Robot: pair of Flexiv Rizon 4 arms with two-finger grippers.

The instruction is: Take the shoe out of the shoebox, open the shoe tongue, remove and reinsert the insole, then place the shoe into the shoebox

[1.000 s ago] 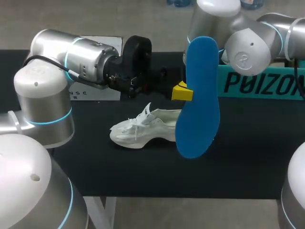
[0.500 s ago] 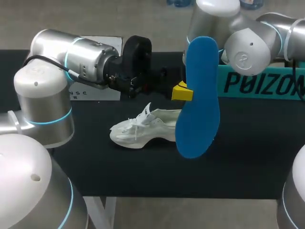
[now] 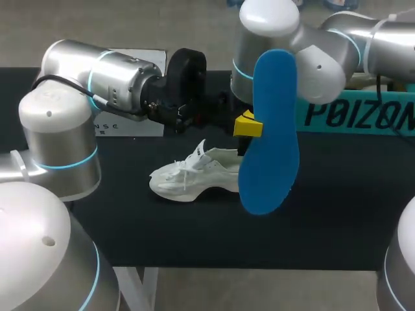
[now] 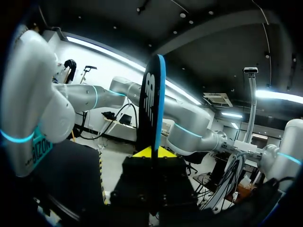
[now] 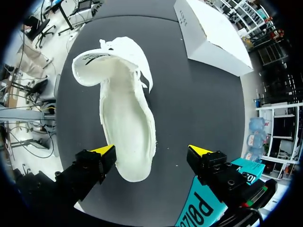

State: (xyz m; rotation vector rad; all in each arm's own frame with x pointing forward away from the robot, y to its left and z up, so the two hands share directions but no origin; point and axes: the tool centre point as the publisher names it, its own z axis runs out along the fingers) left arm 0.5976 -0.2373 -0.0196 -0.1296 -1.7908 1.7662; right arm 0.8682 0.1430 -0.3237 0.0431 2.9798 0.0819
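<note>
The left claw (image 3: 247, 124) clamps the upright blue foam insole (image 3: 269, 149) above the black counter (image 3: 343, 194) — the right claw (image 5: 152, 151) hangs released over the white lace-up sneaker (image 5: 128, 118).

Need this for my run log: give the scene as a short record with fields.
insole: blue insole, upright, held above the table
left gripper: left gripper shut on the insole's edge
shoe: white shoe on the table, opening up, insole out
right gripper: right gripper open, fingers either side of the shoe's heel end, above it
boxes: white box beyond the shoe's toe; teal box on the robot's right
</note>
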